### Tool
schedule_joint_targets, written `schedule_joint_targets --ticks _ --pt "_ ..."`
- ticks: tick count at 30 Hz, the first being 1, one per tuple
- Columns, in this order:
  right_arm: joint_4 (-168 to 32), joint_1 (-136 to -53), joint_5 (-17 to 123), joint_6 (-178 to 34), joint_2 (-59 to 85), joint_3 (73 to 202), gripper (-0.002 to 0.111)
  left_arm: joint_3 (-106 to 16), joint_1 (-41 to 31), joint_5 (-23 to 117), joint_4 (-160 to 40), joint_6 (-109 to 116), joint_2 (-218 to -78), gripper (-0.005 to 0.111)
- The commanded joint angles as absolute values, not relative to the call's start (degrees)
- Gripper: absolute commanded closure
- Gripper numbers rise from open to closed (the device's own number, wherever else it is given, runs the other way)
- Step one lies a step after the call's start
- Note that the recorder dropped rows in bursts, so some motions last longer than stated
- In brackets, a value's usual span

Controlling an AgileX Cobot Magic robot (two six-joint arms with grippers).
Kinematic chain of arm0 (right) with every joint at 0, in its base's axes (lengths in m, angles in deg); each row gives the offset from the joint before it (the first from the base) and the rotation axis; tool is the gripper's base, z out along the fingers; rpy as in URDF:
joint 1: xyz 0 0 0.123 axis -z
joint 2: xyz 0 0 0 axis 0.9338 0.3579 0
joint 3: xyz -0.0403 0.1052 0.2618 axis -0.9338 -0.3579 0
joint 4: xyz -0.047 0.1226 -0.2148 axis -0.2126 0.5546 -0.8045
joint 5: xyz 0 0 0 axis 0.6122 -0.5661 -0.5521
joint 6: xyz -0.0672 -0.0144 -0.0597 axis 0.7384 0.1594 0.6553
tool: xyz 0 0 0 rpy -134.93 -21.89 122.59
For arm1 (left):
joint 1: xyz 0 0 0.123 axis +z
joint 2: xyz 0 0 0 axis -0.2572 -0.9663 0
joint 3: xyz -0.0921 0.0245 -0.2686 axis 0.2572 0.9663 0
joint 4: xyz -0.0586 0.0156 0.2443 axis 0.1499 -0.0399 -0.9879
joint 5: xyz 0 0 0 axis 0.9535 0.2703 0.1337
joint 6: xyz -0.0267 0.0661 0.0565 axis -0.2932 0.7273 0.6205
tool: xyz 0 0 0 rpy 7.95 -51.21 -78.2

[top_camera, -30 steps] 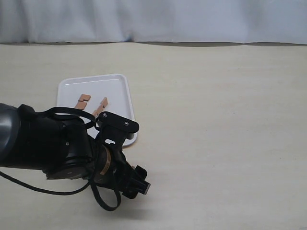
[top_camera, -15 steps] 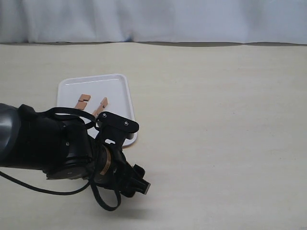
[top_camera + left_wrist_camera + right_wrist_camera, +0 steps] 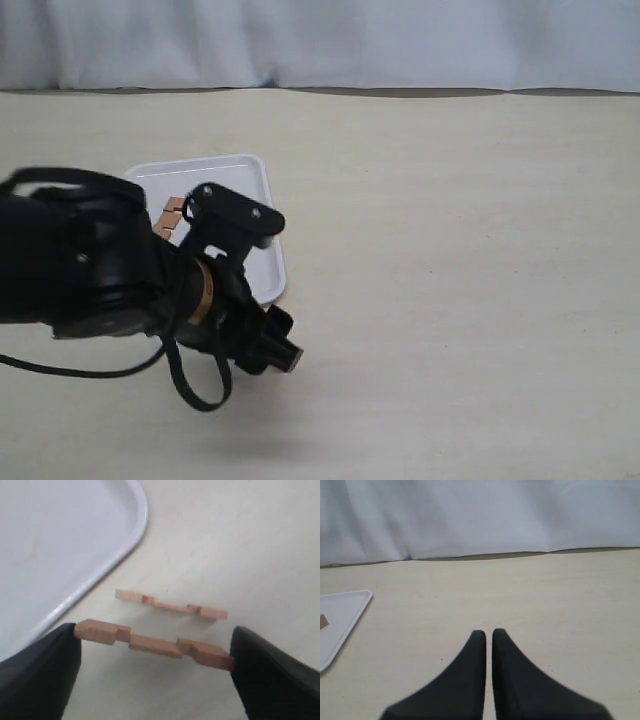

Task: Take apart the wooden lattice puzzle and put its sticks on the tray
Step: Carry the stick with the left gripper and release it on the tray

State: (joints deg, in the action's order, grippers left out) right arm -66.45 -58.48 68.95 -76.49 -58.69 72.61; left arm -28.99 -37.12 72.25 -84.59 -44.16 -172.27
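The left arm (image 3: 110, 280) is crouching low with its wrist angling downward, and the left tool (image 3: 155, 647) is pinching one of the sticks (image 3: 102, 631) end to end between its dark fingers. The right tool (image 3: 488, 642) is hovering level, its fingers sitting almost together.

the left arm (image 3: 110, 280) now sits higher and further back in the exterior view, toward the tray (image 3: 225, 175). its wrist block (image 3: 235, 215) overlaps the tray's near half instead of its near rim. the left end effector (image 3: 285, 355), gripping a stick (image 3: 152, 645), is drawn in closer to the tray's corner. of the two sticks on the tray, one is now hidden behind the arm and the other (image 3: 170, 217) shows only in part.
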Motion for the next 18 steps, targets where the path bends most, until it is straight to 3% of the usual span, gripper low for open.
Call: schedule_joint_targets --ticks 1,18 --pt "-66.20 -58.48 68.73 -76.22 -58.93 72.51 0.104 -31.19 -34.93 73.61 -88.05 -44.20 -164.43 0.107" --pt "-66.20 -58.48 68.73 -76.22 -58.93 72.51 0.104 -33.14 -10.11 55.16 -87.14 -44.20 -172.74 0.107"
